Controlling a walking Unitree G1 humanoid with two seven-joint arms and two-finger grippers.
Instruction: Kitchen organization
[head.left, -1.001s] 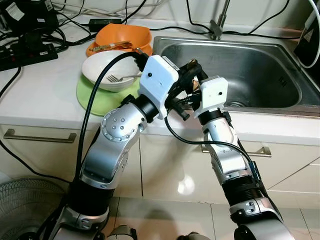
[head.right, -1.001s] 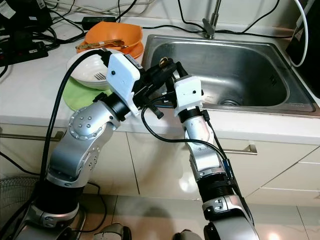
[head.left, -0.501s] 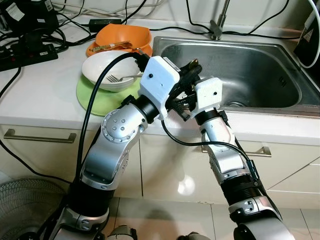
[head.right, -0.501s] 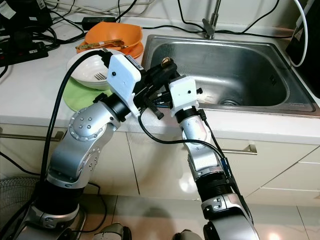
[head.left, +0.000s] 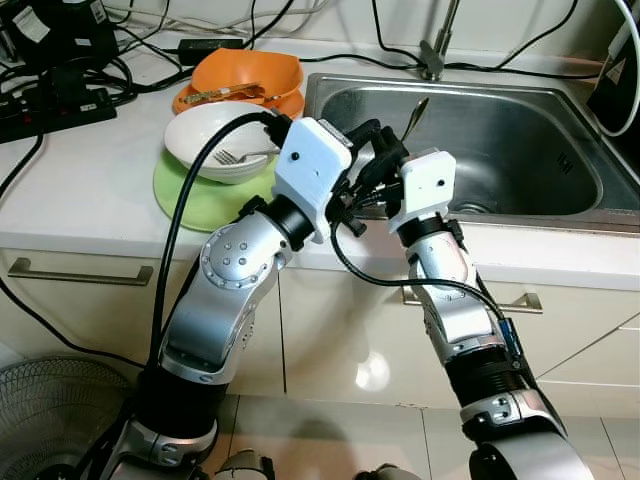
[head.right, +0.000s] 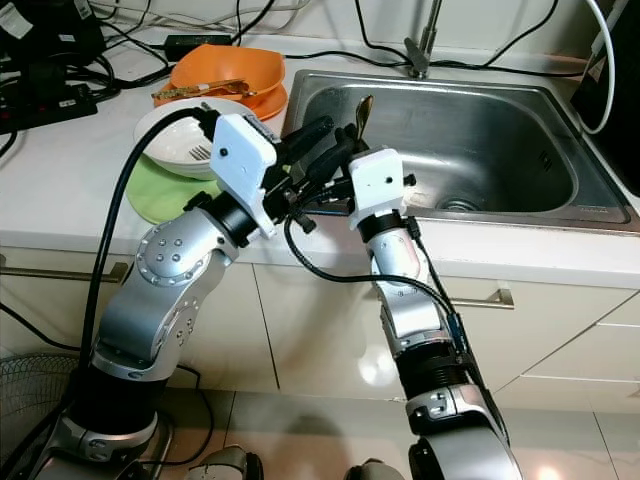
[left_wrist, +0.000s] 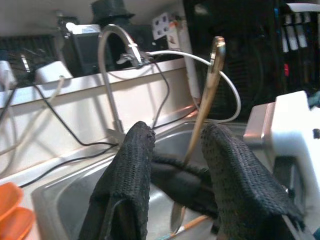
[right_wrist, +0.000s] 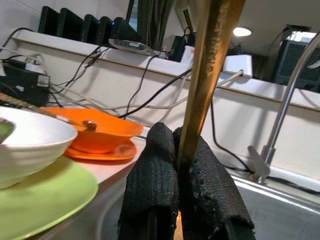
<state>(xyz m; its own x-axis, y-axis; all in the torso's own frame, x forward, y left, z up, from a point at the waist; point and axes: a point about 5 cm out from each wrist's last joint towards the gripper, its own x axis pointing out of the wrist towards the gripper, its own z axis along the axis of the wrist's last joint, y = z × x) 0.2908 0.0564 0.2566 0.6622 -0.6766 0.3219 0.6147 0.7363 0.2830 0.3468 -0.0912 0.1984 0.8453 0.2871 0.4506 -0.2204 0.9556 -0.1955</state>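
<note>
A gold-coloured utensil (head.left: 415, 110) stands nearly upright over the front left corner of the steel sink (head.left: 520, 150). My right gripper (right_wrist: 177, 165) is shut on its lower handle (right_wrist: 212, 60). My left gripper (left_wrist: 175, 165) is open right beside it, its fingers (left_wrist: 127, 185) spread either side of the utensil (left_wrist: 205, 105) and of the right gripper's tips. Both grippers meet above the counter edge (head.right: 335, 150). On the counter to the left, a white bowl (head.left: 215, 140) holding a fork sits on a green plate (head.left: 190, 195).
An orange bowl (head.left: 245, 75) with a long utensil across it rests on an orange plate behind the white bowl. The faucet (head.left: 437, 45) stands behind the sink. Cables and a power strip (head.left: 55, 105) lie at the back left. Drawers (head.left: 80, 275) run below the counter.
The gold utensil has swung up from low between the grippers to stand well above them. The right wrist has shifted slightly right, and the left fingers now stand spread.
</note>
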